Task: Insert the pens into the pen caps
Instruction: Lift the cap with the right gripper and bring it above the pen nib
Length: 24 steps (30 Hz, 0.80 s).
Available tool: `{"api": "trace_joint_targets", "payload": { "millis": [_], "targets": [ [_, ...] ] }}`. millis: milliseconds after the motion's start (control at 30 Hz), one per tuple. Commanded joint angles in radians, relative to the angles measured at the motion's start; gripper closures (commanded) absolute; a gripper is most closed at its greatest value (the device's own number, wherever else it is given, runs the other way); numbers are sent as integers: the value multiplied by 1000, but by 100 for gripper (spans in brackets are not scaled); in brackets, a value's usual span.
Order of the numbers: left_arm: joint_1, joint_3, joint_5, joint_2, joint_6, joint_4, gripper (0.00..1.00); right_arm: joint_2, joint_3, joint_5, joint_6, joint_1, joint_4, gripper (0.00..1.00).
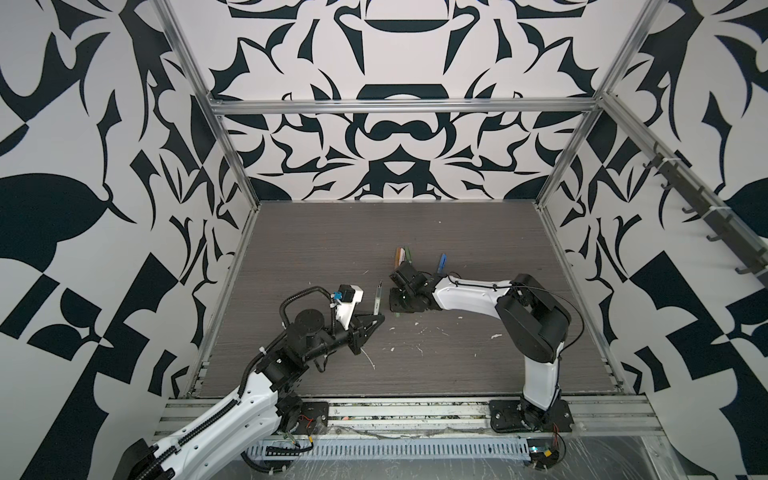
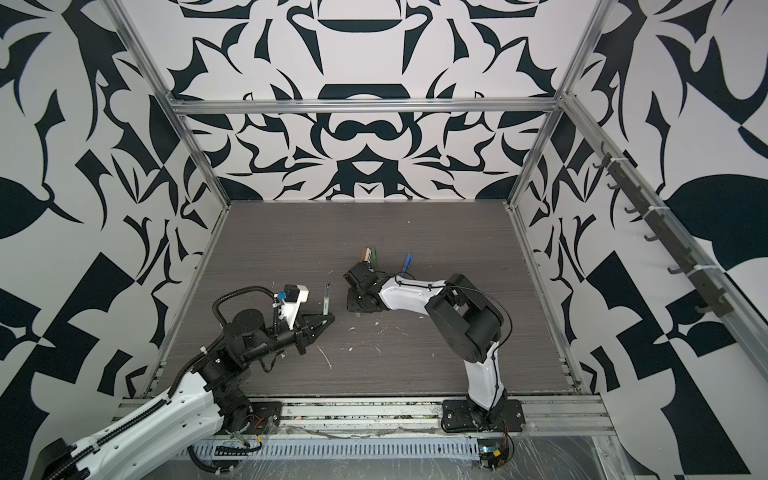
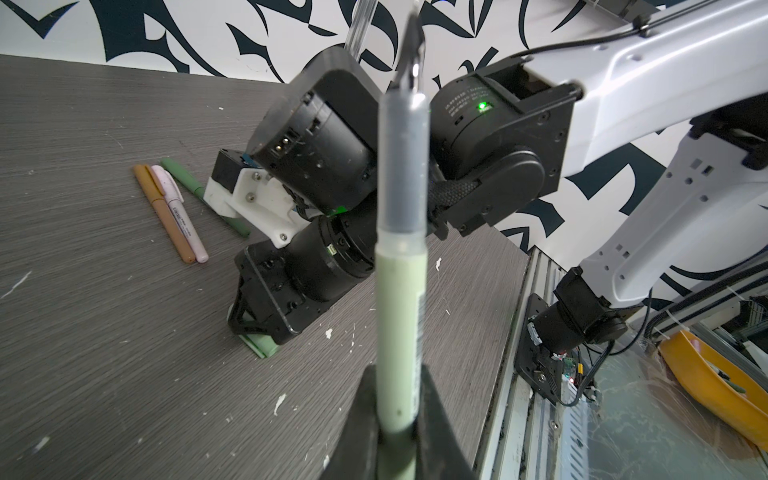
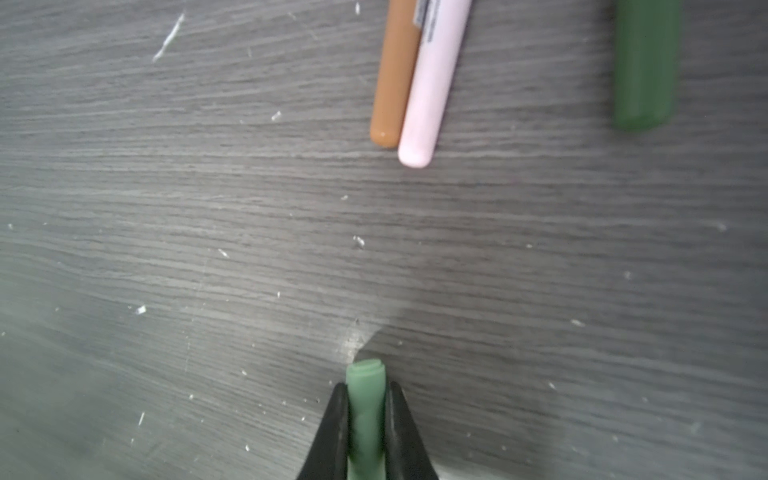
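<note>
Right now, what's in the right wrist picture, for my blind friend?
The right gripper pinches a short pale green pen cap on a grey wood-grain table. Beyond lie an orange-brown pen touching a pale pink pen, and a dark green pen apart.

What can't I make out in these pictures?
Both top views: thin blue pen, lower end behind white right arm.
Left wrist view: dark green pen, middle hidden by white camera mount.
Right wrist view: stubby pale green pen cap, blurred, cut by the edge.
</note>
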Motion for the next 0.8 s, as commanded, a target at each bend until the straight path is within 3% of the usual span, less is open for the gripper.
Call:
{"api": "trace_joint_targets", "payload": {
  "millis": [0,200,433,767],
  "targets": [
    [1,-9,-5,-16,13,-6,96,-31,-42,-25,-20,8,-51,89],
    [1,-16,-26,-13,9,14,96,-214,-141,30,-59,7,62,91],
    [1,-24,-52,12,-15,87,97,-532,-340,115,-140,10,370,92],
    [0,28,6,112,-48,153,98,-757,-309,150,-310,21,514,92]
  ]
}}
